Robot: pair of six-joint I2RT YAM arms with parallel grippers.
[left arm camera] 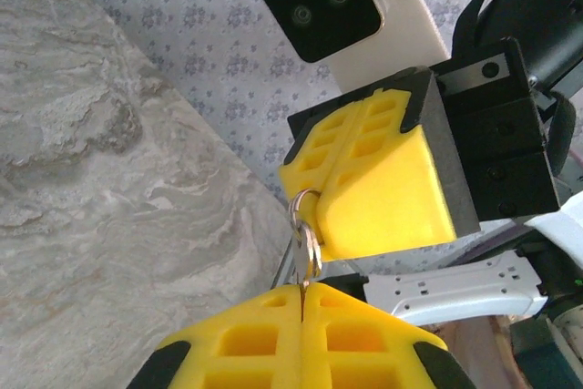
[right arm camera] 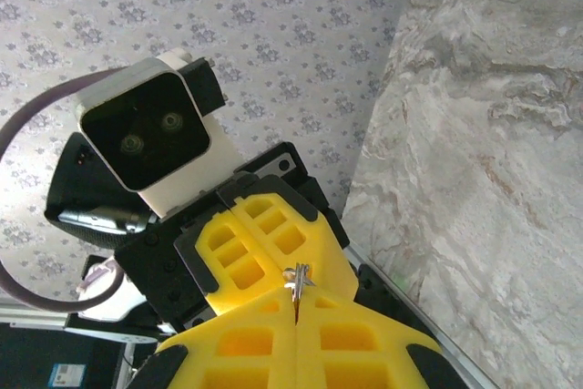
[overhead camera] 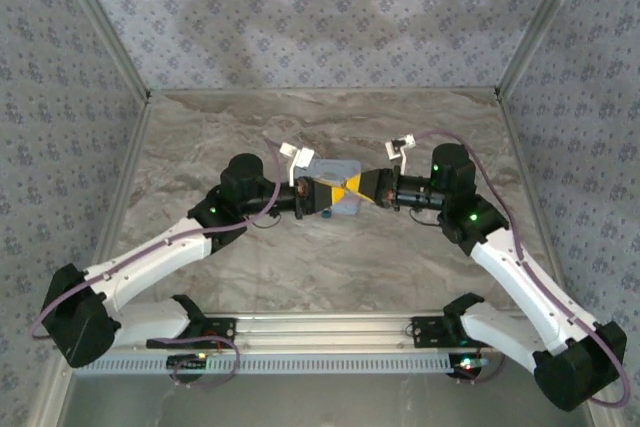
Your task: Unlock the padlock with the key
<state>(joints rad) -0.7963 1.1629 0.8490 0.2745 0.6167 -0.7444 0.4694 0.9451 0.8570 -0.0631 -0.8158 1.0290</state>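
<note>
A light blue tin (overhead camera: pixel 345 211) sits about mid-counter (overhead camera: pixel 400 277), on grey marbled stone that spreads out all round it. Behind the tin and off to both its sides stand walls (overhead camera: pixel 320 17) in a small blue-grey floral paper, with metal posts (overhead camera: pixel 536 25) at the corners.

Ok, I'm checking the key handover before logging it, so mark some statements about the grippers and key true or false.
1. The left gripper is shut on the key. True.
2. The right gripper stands wide open. False: it is shut on the key ring.
3. The key lies flat on the table. False: it is held in the air between the grippers.
4. The grippers meet tip to tip above a light blue tin. True.
</note>
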